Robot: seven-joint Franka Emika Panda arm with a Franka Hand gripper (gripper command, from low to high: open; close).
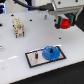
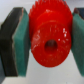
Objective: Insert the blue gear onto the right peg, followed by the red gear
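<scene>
The red gear [image 2: 48, 34] fills the wrist view, its toothed rim and centre hole facing the camera, clamped between two teal-padded fingers [image 2: 22, 42]. In the exterior view my gripper [image 1: 63, 23] hangs at the upper right, shut on the red gear [image 1: 64, 23], above and beyond the plate. The blue gear [image 1: 50, 52] lies flat on the grey black-rimmed plate [image 1: 33, 61], on the exterior view's right half of it. The right peg passes through the blue gear's centre hole. The plate's other thin dark pin [image 1: 36, 55] stands free on the exterior view's left side.
A small cream and brown block object [image 1: 18, 27] stands on the white table [image 1: 15, 50] at the exterior view's left. A small dark upright item [image 1: 46, 17] stands near the table's far edge.
</scene>
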